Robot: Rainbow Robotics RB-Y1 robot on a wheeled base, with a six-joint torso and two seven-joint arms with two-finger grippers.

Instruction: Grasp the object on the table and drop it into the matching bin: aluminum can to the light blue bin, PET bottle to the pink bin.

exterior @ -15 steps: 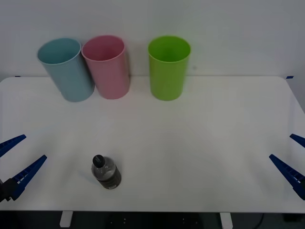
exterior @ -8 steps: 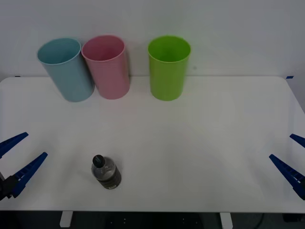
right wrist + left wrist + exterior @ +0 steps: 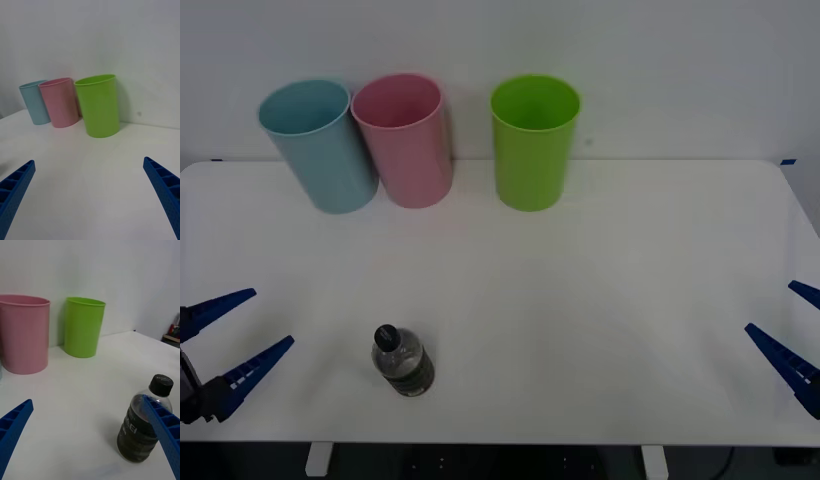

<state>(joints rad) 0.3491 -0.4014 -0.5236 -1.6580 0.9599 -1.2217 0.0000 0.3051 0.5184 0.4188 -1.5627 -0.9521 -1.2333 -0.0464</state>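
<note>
White counter (image 3: 580, 300) spans the scene beneath a pale wall. At its far edge stand three tall bins: blue (image 3: 320, 148) touching pink (image 3: 405, 140), and green (image 3: 533, 142) apart to the right. Near the front edge the bottle (image 3: 402, 362) stands upright. Left claw (image 3: 237, 333) hovers beside it, released. Right claw (image 3: 792, 335) waits at the right edge, released.

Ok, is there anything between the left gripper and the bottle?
Nothing: in the front view only bare white table separates the open left gripper from the upright bottle. The right gripper waits at the table's far right edge.
</note>
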